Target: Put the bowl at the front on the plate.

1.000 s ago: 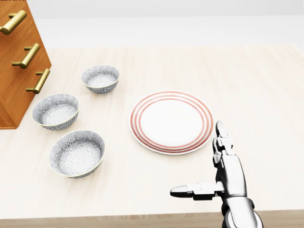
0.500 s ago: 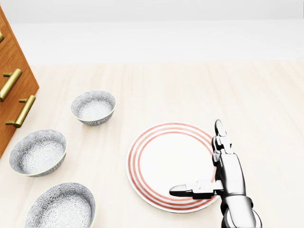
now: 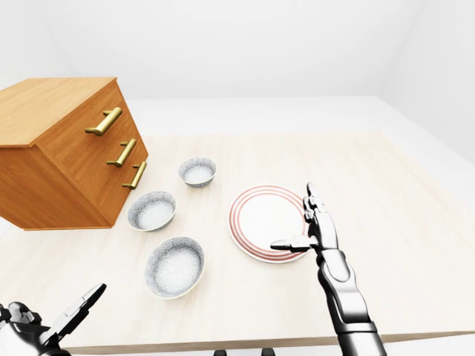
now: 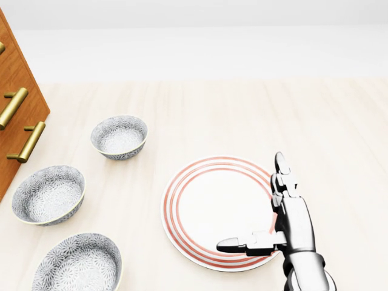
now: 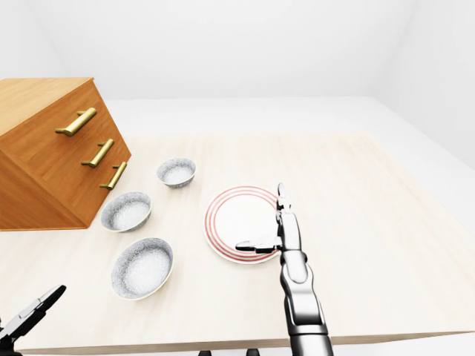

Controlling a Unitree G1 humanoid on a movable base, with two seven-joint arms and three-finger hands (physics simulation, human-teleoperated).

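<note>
In the left-eye view, a pale wooden table carries 3 patterned grey bowls, a plate and a wooden drawer chest with 3 brass handles at the left. The bowls run in a slanted line: the far bowl near the top, the middle bowl below it to the left, and the front bowl, the lowest in the picture, which stands upright and empty on the table, apart from the plate. The red-ringed plate lies flat just right of the bowls, with nothing on it. The right robot hand hangs over the plate's right edge, fingers straight and close together, thumb pointing left, clasping nothing. The left robot hand shows at the bottom left corner, its fingers apart and empty, well away from the front bowl.

In the head view, the front bowl is cut by the bottom edge at lower left. The right robot hand covers the plate's lower right rim, its thumb lying across the red rings. Whether it touches the plate cannot be told. The left robot hand is outside this view.

In the right-eye view, the same layout shows shifted left, with only the fingertips of the left robot hand at the bottom left corner.
</note>
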